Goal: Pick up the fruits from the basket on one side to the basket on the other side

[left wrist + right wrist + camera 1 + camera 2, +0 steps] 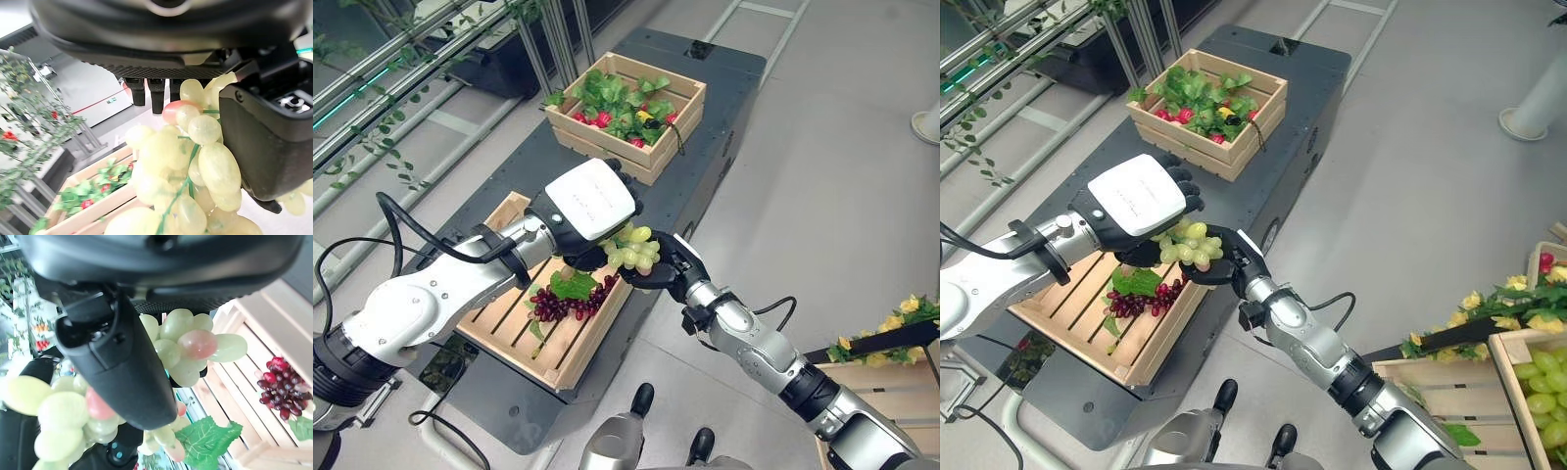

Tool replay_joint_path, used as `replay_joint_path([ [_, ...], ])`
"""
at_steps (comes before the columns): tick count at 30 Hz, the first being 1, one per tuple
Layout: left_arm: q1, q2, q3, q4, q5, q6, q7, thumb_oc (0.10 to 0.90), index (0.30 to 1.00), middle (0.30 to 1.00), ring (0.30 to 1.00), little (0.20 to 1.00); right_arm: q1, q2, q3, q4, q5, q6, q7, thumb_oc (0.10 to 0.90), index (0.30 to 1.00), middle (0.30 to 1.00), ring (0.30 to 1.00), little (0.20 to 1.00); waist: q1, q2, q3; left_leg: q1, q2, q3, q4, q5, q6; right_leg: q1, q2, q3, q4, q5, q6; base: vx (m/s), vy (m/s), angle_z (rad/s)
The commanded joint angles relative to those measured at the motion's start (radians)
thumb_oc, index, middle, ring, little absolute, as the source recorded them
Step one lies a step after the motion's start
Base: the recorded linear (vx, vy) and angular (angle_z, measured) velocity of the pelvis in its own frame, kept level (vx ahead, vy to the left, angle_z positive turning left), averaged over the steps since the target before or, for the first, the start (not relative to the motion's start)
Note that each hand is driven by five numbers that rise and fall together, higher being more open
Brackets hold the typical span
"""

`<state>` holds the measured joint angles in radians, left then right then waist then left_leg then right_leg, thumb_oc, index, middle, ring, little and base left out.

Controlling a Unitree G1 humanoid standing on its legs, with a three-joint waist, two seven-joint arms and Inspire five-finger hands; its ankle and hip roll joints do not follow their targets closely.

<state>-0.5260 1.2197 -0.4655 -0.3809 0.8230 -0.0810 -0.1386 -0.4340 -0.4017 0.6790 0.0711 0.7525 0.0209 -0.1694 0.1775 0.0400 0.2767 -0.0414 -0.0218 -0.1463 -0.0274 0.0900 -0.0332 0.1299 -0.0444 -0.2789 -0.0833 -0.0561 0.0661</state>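
Green grapes, a bunch of glossy oval berries, sit between both hands above the right edge of the near slatted wooden crate. Left eye view: left hand, white-backed, lies over the bunch with fingers opening; right hand, dark, cups it from below. Dark red grapes with a green leaf lie on the crate's slats. Far wooden crate holds leafy greens and red fruit; both crates stand on a dark flat platform.

Right eye view: same grasp; third wooden crate at lower right holds more green grapes, with yellow flowers beside it.

Left wrist view: pale translucent berries on a thin green stem hang against the left hand's thumb and fingers.

Right wrist view: right hand's dark thumb presses across the bunch, one berry blushed pink; red grapes on pale slats beyond
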Motion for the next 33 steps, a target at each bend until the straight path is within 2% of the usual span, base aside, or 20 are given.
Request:
replay_joint_path([
  [1,0.021,-0.054,0.057,0.147,-0.129,0.094,0.003,0.800,0.900,0.900,0.900,0.900,0.068,0.001,-0.131,-0.107,0.016,-0.135,-0.026,0.400,0.300,0.300,0.300,0.300,-0.023,-0.013,-0.181,0.040,-0.031,0.042,-0.060,-0.051,0.027,-0.057,-0.021,0.028,0.011,0.060,0.020,0.01,0.037,-0.17],
  [2,0.027,-0.061,0.062,0.151,-0.143,0.094,0.004,0.800,0.900,0.900,0.900,0.900,0.075,-0.001,-0.139,-0.110,0.018,-0.133,-0.024,0.400,0.300,0.300,0.300,0.300,-0.027,-0.013,-0.180,0.041,-0.030,0.045,-0.060,-0.052,0.028,-0.057,-0.022,0.031,0.011,0.061,0.020,0.01,0.044,-0.25],
  [7,0.070,-0.129,0.102,0.181,-0.429,0.094,-0.125,0.800,0.900,0.900,0.900,0.900,0.143,-0.019,-0.207,-0.142,0.004,-0.129,-0.029,0.400,0.300,0.300,0.300,0.300,-0.064,-0.011,-0.172,0.058,-0.026,0.074,-0.060,-0.064,0.036,-0.059,-0.021,0.059,0.014,0.064,0.026,0.00,0.050,-0.15],
  [8,0.073,-0.156,0.102,0.187,-0.542,0.111,-0.184,0.800,0.900,0.900,0.900,0.900,0.159,-0.026,-0.222,-0.147,0.006,-0.131,-0.026,0.400,0.300,0.300,0.300,0.300,-0.078,-0.010,-0.170,0.065,-0.025,0.083,-0.060,-0.069,0.039,-0.059,-0.020,0.069,0.016,0.064,0.026,0.01,0.064,-0.15],
  [12,0.057,-0.247,0.081,0.188,-0.709,0.184,-0.287,0.800,0.900,0.900,0.900,0.900,0.198,-0.024,-0.256,-0.144,0.002,-0.137,-0.018,0.400,0.300,0.300,0.300,0.300,-0.114,-0.007,-0.167,0.084,-0.022,0.108,-0.060,-0.081,0.045,-0.056,-0.015,0.097,0.012,0.067,0.026,0.02,0.069,-0.14],
  [15,0.051,-0.290,0.074,0.187,-0.759,0.230,-0.275,0.800,0.900,0.900,0.900,0.900,0.229,-0.027,-0.268,-0.140,-0.002,-0.150,-0.013,0.400,0.300,0.300,0.300,0.300,-0.141,-0.006,-0.168,0.097,-0.019,0.130,-0.060,-0.091,0.048,-0.054,-0.010,0.123,0.010,0.067,0.027,0.02,0.055,-0.19],
  [24,0.093,-0.307,0.132,0.208,-0.852,0.210,-0.270,0.800,0.900,0.900,0.900,0.900,0.292,-0.038,-0.319,-0.156,-0.027,-0.170,0.003,0.400,0.300,0.300,0.300,0.300,-0.185,-0.001,-0.163,0.117,-0.014,0.174,-0.060,-0.108,0.054,-0.052,-0.003,0.172,-0.003,0.074,0.031,0.00,0.051,-0.29],
  [28,0.094,-0.314,0.150,0.228,-0.919,0.201,-0.235,0.800,0.900,0.900,0.900,0.900,0.296,-0.049,-0.350,-0.188,0.034,-0.172,0.023,0.400,0.300,0.300,0.300,0.300,-0.205,-0.001,-0.162,0.125,-0.009,0.197,-0.060,-0.115,0.054,-0.054,-0.001,0.191,-0.004,0.078,0.035,0.00,0.049,-0.25],
  [33,0.114,-0.355,0.192,0.250,-1.024,0.187,-0.174,0.800,0.900,0.900,0.900,0.900,0.294,-0.057,-0.431,-0.262,0.124,-0.142,0.086,0.400,0.300,0.300,0.300,0.300,-0.231,-0.007,-0.159,0.132,-0.002,0.227,-0.060,-0.126,0.053,-0.059,0.002,0.212,-0.004,0.081,0.039,0.00,0.046,-0.19],
])
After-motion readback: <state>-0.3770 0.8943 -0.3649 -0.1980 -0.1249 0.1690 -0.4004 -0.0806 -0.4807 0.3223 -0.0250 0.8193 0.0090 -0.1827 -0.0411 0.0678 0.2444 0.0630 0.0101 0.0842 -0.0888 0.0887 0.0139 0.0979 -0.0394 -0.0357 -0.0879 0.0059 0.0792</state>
